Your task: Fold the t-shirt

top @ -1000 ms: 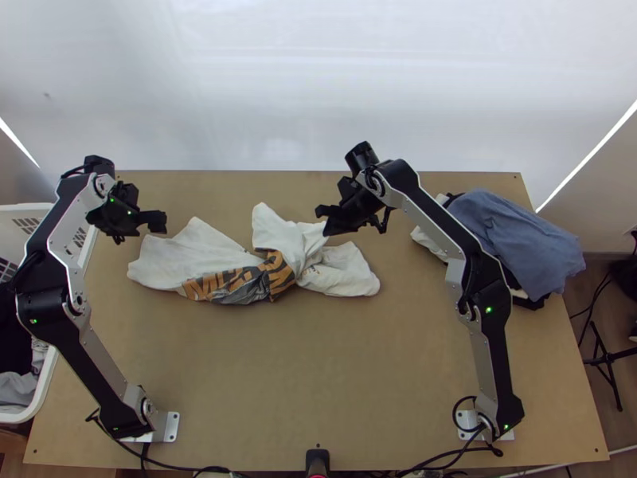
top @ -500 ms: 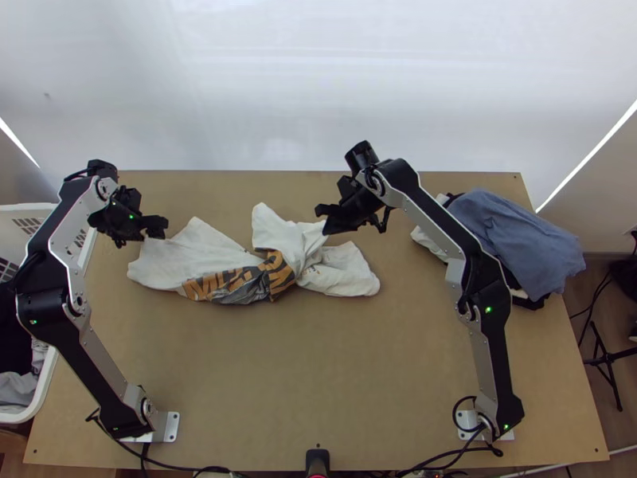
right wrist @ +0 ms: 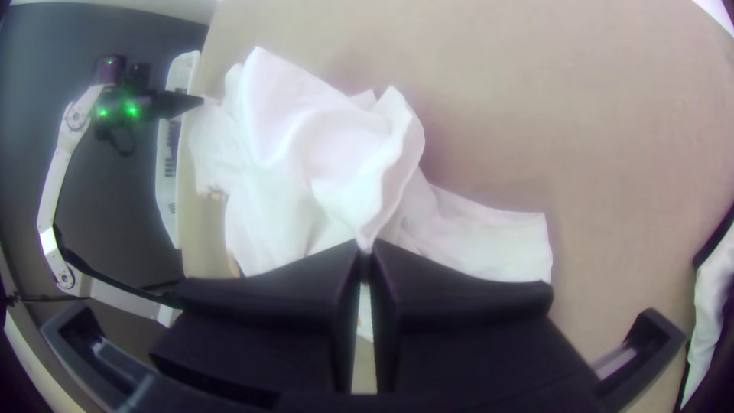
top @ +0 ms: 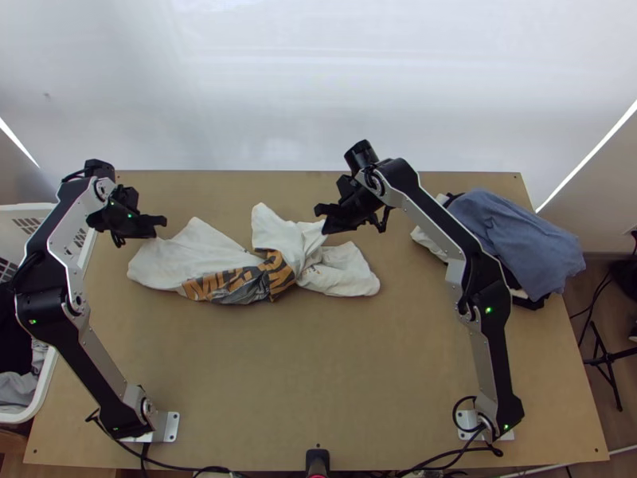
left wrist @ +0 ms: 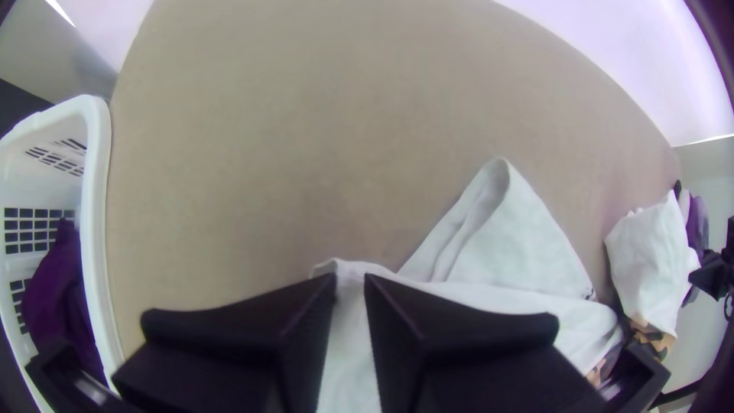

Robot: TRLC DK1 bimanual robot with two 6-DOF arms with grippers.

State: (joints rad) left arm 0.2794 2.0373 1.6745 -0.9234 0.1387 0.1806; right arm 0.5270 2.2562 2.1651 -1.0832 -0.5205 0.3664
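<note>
Having an off-white cloth T-shirt with orange and dark grey print (top: 179,263) lying across the far half of the light wooden bench (top: 318,358), stretching from near its left side to the middle. Having it lying unfolded: loosely spread toward the left, twisting and bunching through the printed part in the middle, crumpling again toward the right.

Clamping a raised fold of the white cloth in the right gripper (top: 322,221), the tips of the black fingers (right wrist: 283,283) pressing together on it; in the right wrist view, having the cloth rising to a narrow peak at those tips and draping down around it.

Holding the left gripper (top: 162,227) at the far edge of the T-shirt's left end, its fingers (left wrist: 252,317) standing slightly apart, with a strip of the edge showing between them in the left wrist view.

Having a white plastic basket (top: 49,374) standing along the bench's left side, holding dark cloth (left wrist: 61,298) and light grey cloth (top: 16,388). Having a blue-grey garment (top: 513,239) lying on top of black cloth (top: 529,303) and white cloth (top: 426,243) in a pile on the right side of the bench, behind the right arm (top: 498,358).
</note>
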